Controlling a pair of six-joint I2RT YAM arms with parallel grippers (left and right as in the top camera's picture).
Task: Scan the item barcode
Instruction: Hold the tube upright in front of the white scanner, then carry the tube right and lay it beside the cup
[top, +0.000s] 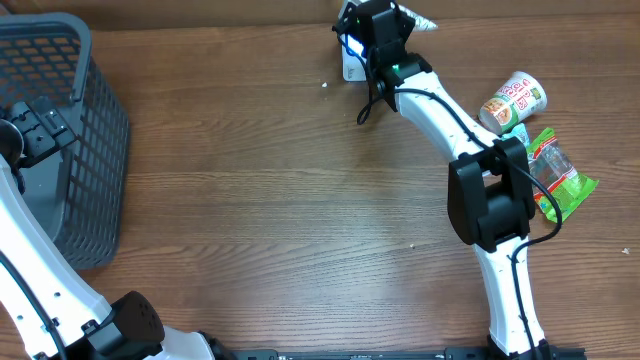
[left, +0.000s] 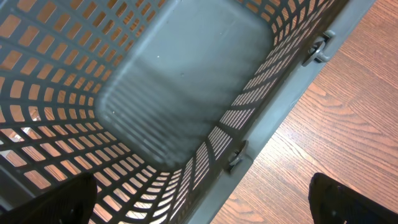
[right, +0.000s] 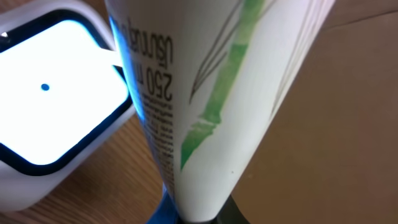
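Right gripper (top: 385, 32) at the far edge of the table (top: 260, 190), top centre of the overhead view. Jaws pressed together on a white tube (right: 249, 93), pinching it at its narrow end. Right wrist view: tube fills the middle of the frame, green stalk print down its side, small black text running along the left edge, "250" legible. Blue finger pad (right: 163, 214) on one side of the tube, dark finger on the other.

Scanner (right: 56, 99) just left of the tube: white housing, black-rimmed window glowing bright, a blue dot at its centre. The tube's printed side faces the window and stands close beside it; contact cannot be told. Overhead, the scanner (top: 350, 58) shows as a white block with blue light, partly under the gripper, and the tube's pointed end (top: 422, 20) sticks out to the right.

Left gripper (top: 40, 122) hangs over the grey mesh basket (top: 95, 130) at the left edge. Left wrist view looks down into the basket (left: 186, 93); both fingers (left: 348, 199) sit at the frame's lower corners, spread wide, nothing between them.

Right side of the table: a noodle cup (top: 513, 100) on its side, and a green packet (top: 556, 172) just below it, beside the right arm's elbow.
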